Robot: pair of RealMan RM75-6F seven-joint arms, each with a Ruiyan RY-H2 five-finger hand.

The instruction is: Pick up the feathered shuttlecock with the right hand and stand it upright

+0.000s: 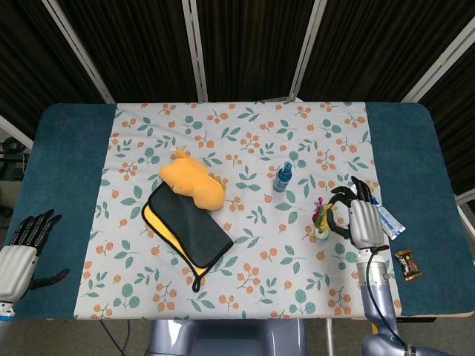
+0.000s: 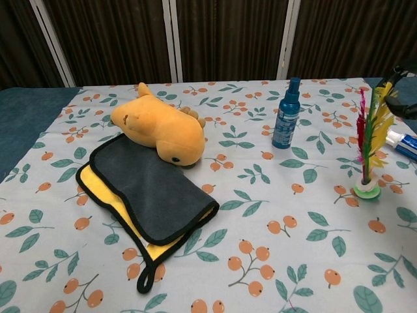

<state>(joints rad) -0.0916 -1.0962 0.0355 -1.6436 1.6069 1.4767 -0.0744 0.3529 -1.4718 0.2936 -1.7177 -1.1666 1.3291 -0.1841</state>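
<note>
Looks like a robot test rig, not a home. Table (image 1: 415, 148) has a blue felt top with a fruit-print cloth (image 1: 245, 141) laid over it. Dark curtains (image 2: 228, 39) hung between white frame bars (image 2: 171, 39) close off the back. Props are random household items: plush toy (image 2: 159, 130), spray bottle (image 2: 287, 114), toothpaste tube (image 1: 384, 218).

My right hand (image 1: 364, 222): grey metal-look shell, dark matt fingers. Shuttlecock (image 2: 369, 147): soft feathers, glossy plastic-like base. Desk (image 1: 67, 170) top: matt blue felt-like surface under smooth printed cloth (image 2: 260, 215). Plush toy (image 2: 156, 130): fuzzy orange fabric. Towel (image 2: 146, 189): matt grey and yellow microfibre-like cloth. Spray bottle (image 2: 285, 122): glossy blue plastic. Tube (image 1: 386, 217): shiny.
</note>
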